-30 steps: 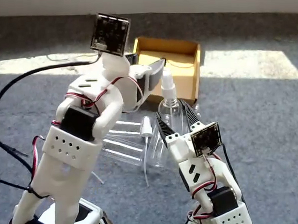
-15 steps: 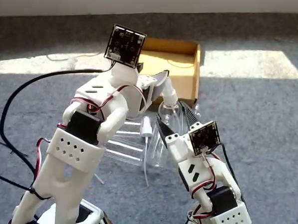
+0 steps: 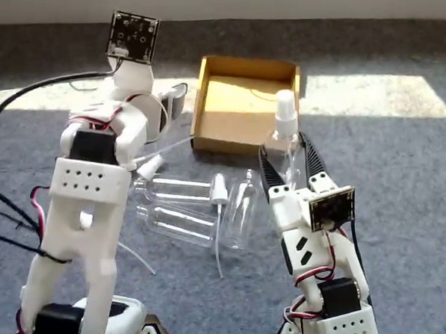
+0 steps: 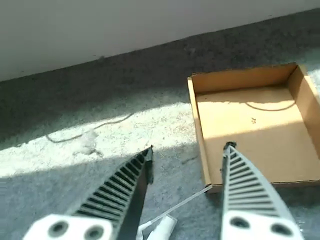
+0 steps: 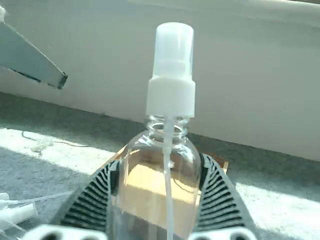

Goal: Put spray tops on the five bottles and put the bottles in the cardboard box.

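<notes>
So far we have one capped bottle (image 3: 283, 138), upright in our right gripper (image 3: 289, 167), which clamps it just near of the empty cardboard box (image 3: 242, 106), while the other bottles (image 3: 180, 207) lie seemingly uncapped on the carpet (image 3: 404, 202) to the left and our left gripper (image 4: 189, 148) hangs open, holding nothing.

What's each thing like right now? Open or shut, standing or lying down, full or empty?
Left claw: open, holding nothing.
Right claw: shut on the bottle.
Bottle: upright, spray top on.
Cardboard box: open, empty.
Three other bottles: lying on their sides on the carpet.
Loose spray top: lying down, on no bottle.
</notes>
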Controlling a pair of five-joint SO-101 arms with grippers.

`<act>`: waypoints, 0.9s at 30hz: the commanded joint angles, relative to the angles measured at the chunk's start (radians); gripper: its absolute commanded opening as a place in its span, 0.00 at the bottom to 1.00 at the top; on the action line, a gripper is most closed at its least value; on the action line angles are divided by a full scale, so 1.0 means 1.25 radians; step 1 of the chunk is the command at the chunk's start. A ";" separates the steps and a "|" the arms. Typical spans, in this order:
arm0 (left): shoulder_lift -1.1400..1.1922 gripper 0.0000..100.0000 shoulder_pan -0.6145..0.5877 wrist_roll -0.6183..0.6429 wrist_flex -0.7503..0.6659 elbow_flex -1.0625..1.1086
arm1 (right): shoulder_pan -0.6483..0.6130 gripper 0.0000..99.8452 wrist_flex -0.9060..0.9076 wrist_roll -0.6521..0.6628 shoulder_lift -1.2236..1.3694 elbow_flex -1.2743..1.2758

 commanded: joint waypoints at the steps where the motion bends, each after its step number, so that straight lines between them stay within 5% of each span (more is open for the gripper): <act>1: 0.152 0.22 -0.012 -0.053 -0.034 -0.100 | 0.018 0.00 -0.039 0.011 0.029 -0.060; 14: 0.574 0.30 0.007 -0.095 -0.032 -0.353 | 0.125 0.00 -0.233 0.005 0.661 -0.413; 27: 0.768 0.30 0.008 -0.103 -0.031 -0.441 | 0.126 0.00 -0.334 0.009 0.848 -0.487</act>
